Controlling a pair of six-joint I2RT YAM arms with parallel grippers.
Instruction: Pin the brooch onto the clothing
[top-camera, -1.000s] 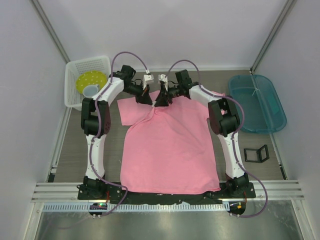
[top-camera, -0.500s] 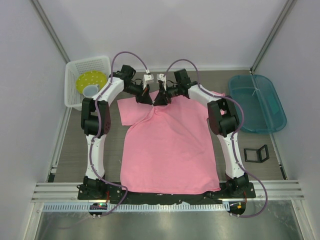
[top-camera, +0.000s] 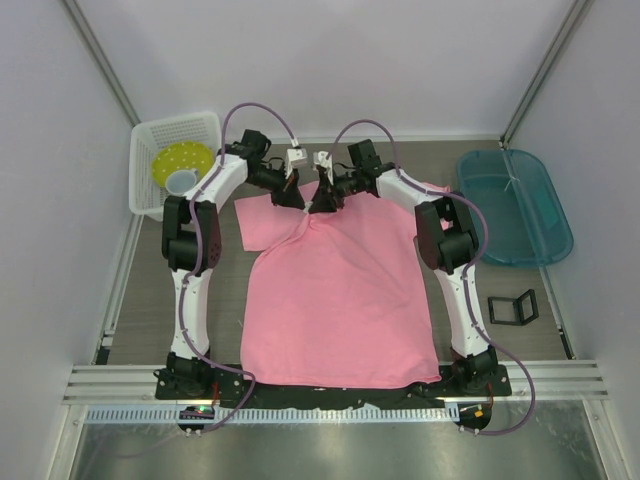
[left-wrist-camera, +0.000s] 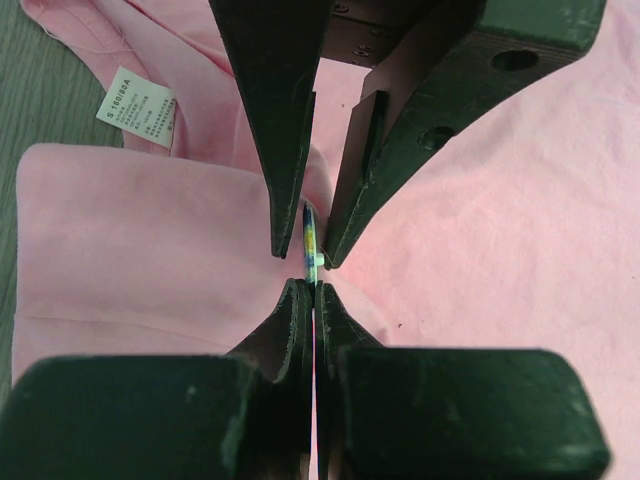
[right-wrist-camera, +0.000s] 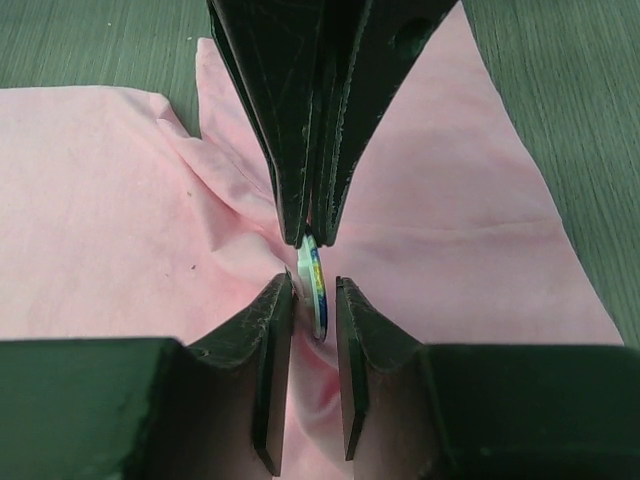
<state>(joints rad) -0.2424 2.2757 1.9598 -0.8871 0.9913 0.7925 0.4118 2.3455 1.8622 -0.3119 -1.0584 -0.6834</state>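
Brooch (right-wrist-camera: 313, 282) stands edge-on over a bunched ridge of the clothing (top-camera: 340, 300), up by the collar, where the two arms meet tip to tip. The right gripper (right-wrist-camera: 314, 296) has its jaws a little apart with the brooch between them; whether they pinch it or only flank it I cannot tell. The left gripper (left-wrist-camera: 308, 292) is clenched tight, its tips right against the brooch's rim, with a thin pink line showing between them. The rest of the shirt lies spread on the table (top-camera: 140, 300), its white label (left-wrist-camera: 139, 106) turned out beside the fold
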